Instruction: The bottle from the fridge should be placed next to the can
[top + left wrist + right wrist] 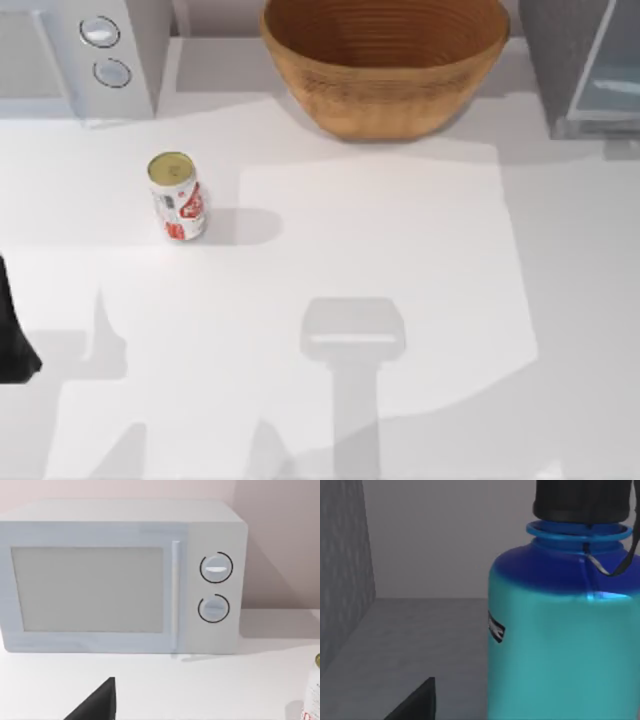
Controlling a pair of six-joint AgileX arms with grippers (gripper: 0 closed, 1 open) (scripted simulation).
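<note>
Bottle (560, 645), one of it, stands upright and close before the right wrist camera on a grey shelf floor (420, 645) with grey walls around it, so it sits inside the fridge (590, 70); its body is cyan, its shoulder darker blue, its round cap black with a thin strap hanging from it. One dark finger (417, 702) of the right arm juts in at the near edge, just beside the bottle and apart from it; how wide the right fingers stand cannot be told.

From above, the left arm (15, 330) is a dark shape at the near left edge of the white surface (400, 300). The left wrist view adds a dark finger (97, 705) low over the surface, and the spread of the left fingers cannot be told either.

Farther off, on the left, one red-and-white can (177, 196) stands upright. At the far edge are one white microwave (120, 575) with two round knobs on the left, one woven basket (385, 65) in the middle, and the grey fridge with its pale glass door on the right.
</note>
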